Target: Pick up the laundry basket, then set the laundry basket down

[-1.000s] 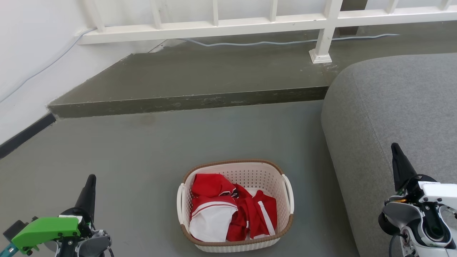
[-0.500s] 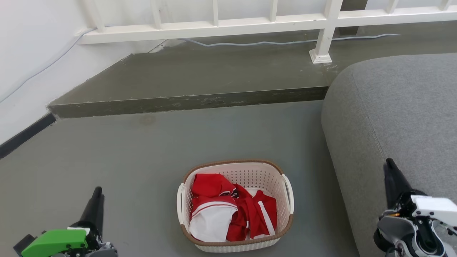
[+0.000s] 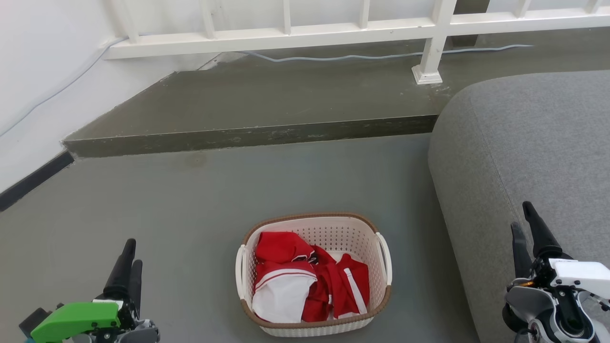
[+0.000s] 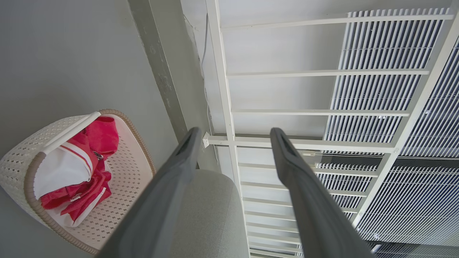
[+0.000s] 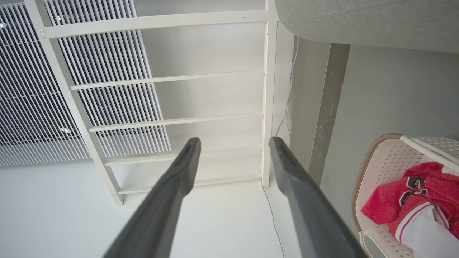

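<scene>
The laundry basket (image 3: 333, 235) stands on the grey floor at the lower middle of the head view, cream and perforated with a brown rim, holding red and white clothes (image 3: 310, 281). Its white handles (image 3: 239, 271) lie along the left and right sides. My left gripper (image 3: 132, 252) is open at the lower left, well clear of the basket. Over the sofa's edge at the lower right, my right gripper (image 3: 520, 215) is open too. The left wrist view has the left gripper (image 4: 235, 130) empty and the basket (image 4: 21, 161) to its left. The right gripper (image 5: 233, 139) is empty, with the basket (image 5: 387, 157) at its right.
A large grey sofa (image 3: 524, 143) fills the right side, close to the basket. Behind the basket a raised concrete step (image 3: 252, 136) crosses the floor, with a white railing (image 3: 286, 33) and a cable (image 3: 381, 56) on it. A white wall (image 3: 38, 71) borders the left.
Both grippers sit lower in the head view than a second ago, and each now shows two separate fingers where one showed. The basket has not moved.
</scene>
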Robot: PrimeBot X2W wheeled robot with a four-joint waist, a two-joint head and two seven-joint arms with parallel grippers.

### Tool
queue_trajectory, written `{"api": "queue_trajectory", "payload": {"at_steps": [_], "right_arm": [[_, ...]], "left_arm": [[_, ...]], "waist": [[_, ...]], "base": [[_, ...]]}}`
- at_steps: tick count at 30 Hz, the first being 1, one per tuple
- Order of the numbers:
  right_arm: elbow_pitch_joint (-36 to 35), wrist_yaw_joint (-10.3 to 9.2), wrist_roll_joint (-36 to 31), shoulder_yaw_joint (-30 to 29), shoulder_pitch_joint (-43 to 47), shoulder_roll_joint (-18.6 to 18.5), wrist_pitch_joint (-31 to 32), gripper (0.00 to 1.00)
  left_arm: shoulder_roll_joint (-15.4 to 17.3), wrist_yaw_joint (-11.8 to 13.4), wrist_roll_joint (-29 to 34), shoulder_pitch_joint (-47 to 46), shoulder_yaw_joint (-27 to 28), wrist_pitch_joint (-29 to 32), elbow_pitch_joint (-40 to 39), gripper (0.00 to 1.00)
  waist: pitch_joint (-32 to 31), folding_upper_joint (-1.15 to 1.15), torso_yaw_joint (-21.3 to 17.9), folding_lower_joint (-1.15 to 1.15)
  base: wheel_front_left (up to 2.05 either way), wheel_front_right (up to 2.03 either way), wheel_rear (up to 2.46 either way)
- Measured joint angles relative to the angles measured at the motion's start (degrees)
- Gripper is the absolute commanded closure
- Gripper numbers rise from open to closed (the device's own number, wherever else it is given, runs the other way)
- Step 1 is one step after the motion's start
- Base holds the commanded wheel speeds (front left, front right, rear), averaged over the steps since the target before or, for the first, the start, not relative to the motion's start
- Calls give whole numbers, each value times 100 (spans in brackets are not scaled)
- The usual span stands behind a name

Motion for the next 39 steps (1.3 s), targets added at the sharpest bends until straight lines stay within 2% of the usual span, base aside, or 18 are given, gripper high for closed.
{"api": "queue_trajectory", "payload": {"at_steps": [8, 21, 27, 39], "right_arm": [[-67, 0, -376, 90, -99, -135, -185, 0], [-224, 0, -1688, 375, -242, -512, -455, 0], [-305, -63, -2365, 536, -293, -625, -588, 0], [-517, -305, -3712, 871, -393, -805, -808, 0]], "left_arm": [[32, 0, 363, -116, -88, -134, -113, 0], [289, 2, 1514, -297, -390, -464, -267, 0], [413, 133, 2272, -409, -568, -597, -367, 0], [579, 434, 3629, -519, -904, -800, -609, 0]], "waist": [[2, 0, -6, 0], [1, 0, -8, 0], [-9, 0, -16, 0], [-3, 0, -49, 0]], "base": [[0, 0, 0], [0, 0, 0], [0, 0, 0], [0, 0, 0]]}}
